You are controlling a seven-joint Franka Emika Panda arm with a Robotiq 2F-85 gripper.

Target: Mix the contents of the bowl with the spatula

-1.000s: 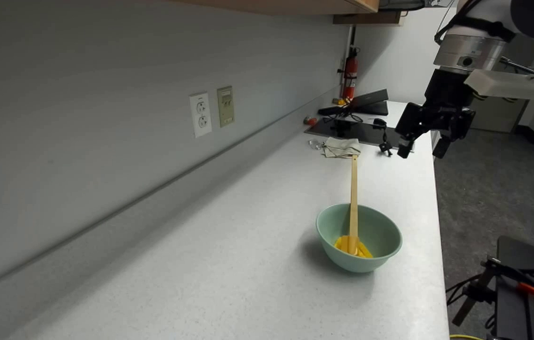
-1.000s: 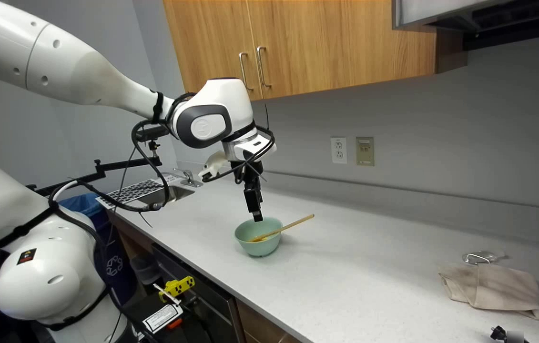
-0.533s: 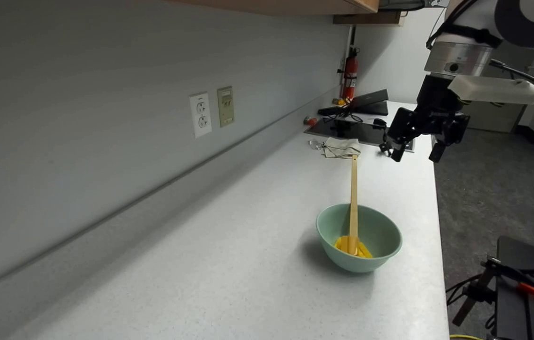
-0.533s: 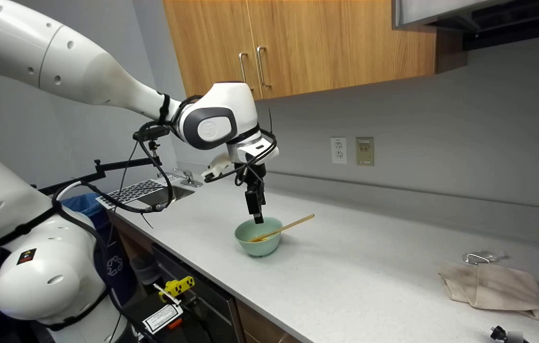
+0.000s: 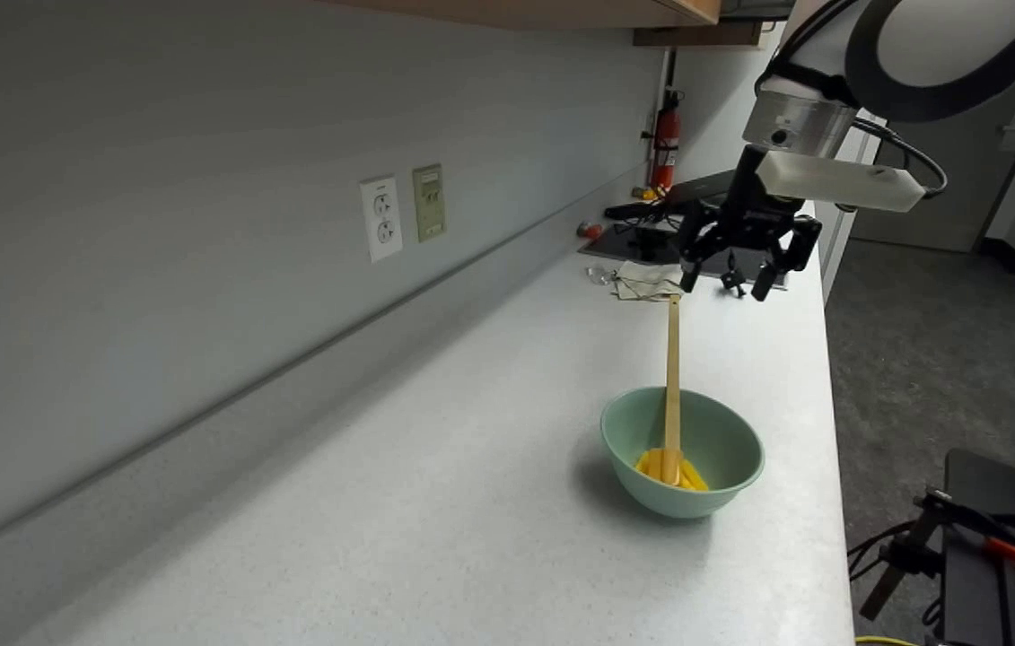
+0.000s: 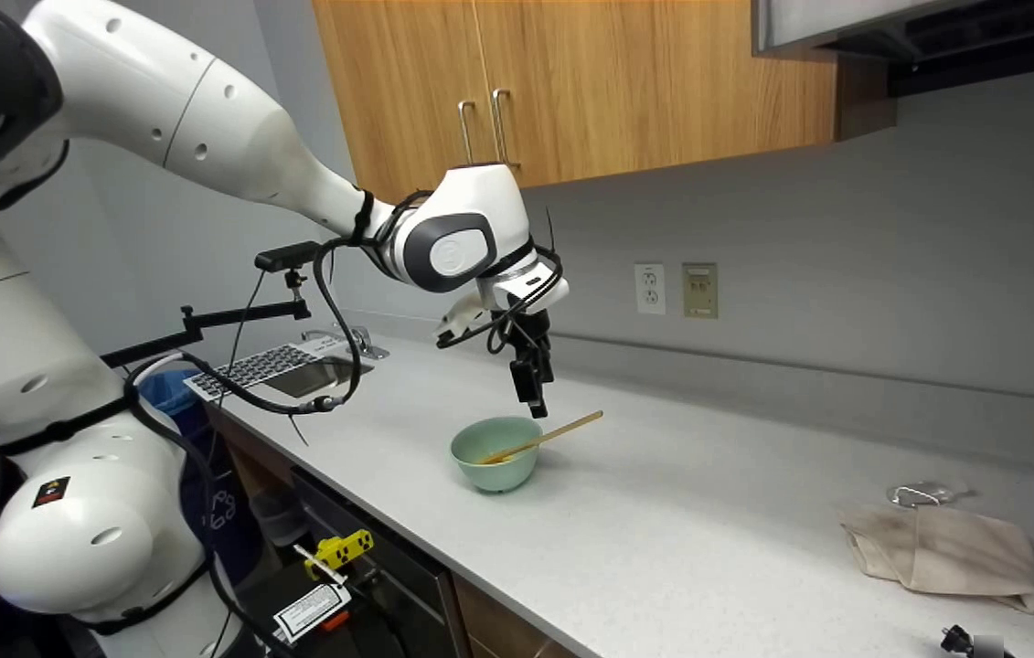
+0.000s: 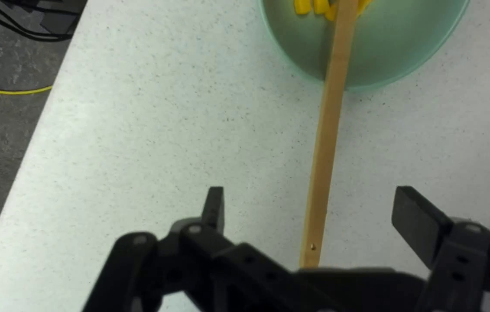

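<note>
Pale green bowl (image 5: 686, 504) stands upright on the counter (image 5: 399, 502), near its long edge. Yellow bits (image 7: 302, 6) lie in the bottom of the bowl. Wooden spatula (image 5: 672, 359) sits in the bowl too: flat end down among the bits, handle crossing the rim and slanting up and out well past it; small hole near the handle's end shows in wrist view. Black gripper (image 5: 726, 280) hangs on the handle side of the bowl, higher than the rim, fingers (image 7: 213, 212) spread wide and pointing down. In wrist view the handle shows in the gap between them, well apart from either one; its very end meets the outline of the gripper's body, and the height between the two can't be told there. White arm (image 6: 233, 119) extends from the left of the bowl in an exterior view, well above it. Folded cloth (image 6: 946, 557) lies on the counter, handle side, well apart from the bowl. Dark cooktop (image 5: 619, 246) on that side too, farther from the bowl. Sink (image 6: 311, 376) on the opposite side of the bowl. White outlet (image 6: 650, 289) and tan wall plate (image 6: 700, 291) on the wall (image 6: 846, 274), higher than the bowl and right of it in an exterior view. Red extinguisher (image 5: 667, 144) far off from the bowl, handle side.
</note>
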